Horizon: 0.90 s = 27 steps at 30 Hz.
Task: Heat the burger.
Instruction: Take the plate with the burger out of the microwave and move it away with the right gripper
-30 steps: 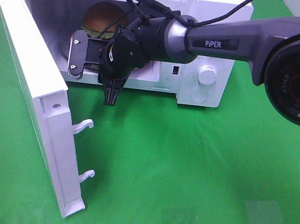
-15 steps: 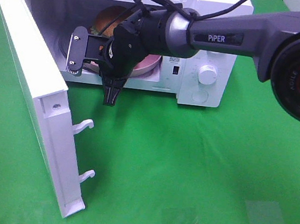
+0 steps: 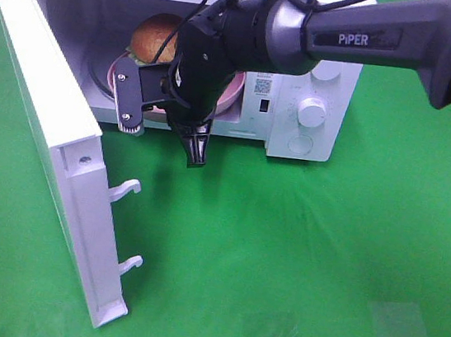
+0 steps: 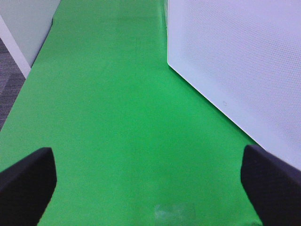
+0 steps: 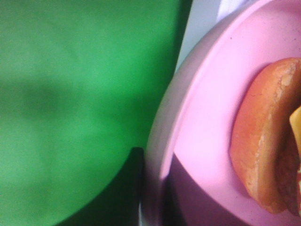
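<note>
Resting on pink plate [image 3: 230,94] inside open microwave [image 3: 320,81]: burger [image 3: 155,36]. Plate rim clamped by right end effector [image 3: 217,105]. Left end effector [image 4: 150,179] held wide open over green desk [image 4: 108,117].

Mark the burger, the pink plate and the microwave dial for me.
burger [image 3: 154,37], high camera, top bun.
pink plate [image 5: 207,94], right wrist camera, bare rim beside the bun.
microwave dial [image 3: 311,112], high camera, knob centre.

White microwave [image 3: 312,113], door [image 3: 44,124] open, on green cloth [image 3: 297,253].
</note>
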Tool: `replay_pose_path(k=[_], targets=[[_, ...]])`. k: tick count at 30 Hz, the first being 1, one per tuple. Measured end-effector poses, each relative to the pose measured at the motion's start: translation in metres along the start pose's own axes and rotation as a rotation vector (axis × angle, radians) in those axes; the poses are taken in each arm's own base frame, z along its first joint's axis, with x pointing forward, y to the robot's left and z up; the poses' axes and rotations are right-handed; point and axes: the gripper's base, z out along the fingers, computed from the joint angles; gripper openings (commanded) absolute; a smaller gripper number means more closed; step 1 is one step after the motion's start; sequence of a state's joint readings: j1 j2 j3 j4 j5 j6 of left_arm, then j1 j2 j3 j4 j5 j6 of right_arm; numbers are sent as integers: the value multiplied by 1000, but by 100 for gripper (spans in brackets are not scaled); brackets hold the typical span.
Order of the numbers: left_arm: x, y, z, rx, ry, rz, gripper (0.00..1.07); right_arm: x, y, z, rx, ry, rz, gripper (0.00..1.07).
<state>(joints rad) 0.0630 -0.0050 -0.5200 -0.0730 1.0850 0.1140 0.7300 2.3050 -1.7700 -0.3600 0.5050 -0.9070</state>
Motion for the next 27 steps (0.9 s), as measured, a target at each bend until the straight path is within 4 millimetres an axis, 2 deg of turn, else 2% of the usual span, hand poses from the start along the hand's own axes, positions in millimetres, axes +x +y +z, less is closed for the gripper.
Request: replay_pose_path(k=[12,14,21,25,27], targets=[[0,0,0,0,0,0,100,8,23,-18,23,-56,-112,0],[0,0,0,0,0,0,100,11,29,-26,28,-67,-166,0],[0,0,0,0,0,0,100,18,33,-36,28,-87,-210,0],[0,0,0,0,0,0,100,25,35,-45,37,-99,-248,0],[0,0,0,0,0,0,100,28,39,-58,43,-105,-289,0]])
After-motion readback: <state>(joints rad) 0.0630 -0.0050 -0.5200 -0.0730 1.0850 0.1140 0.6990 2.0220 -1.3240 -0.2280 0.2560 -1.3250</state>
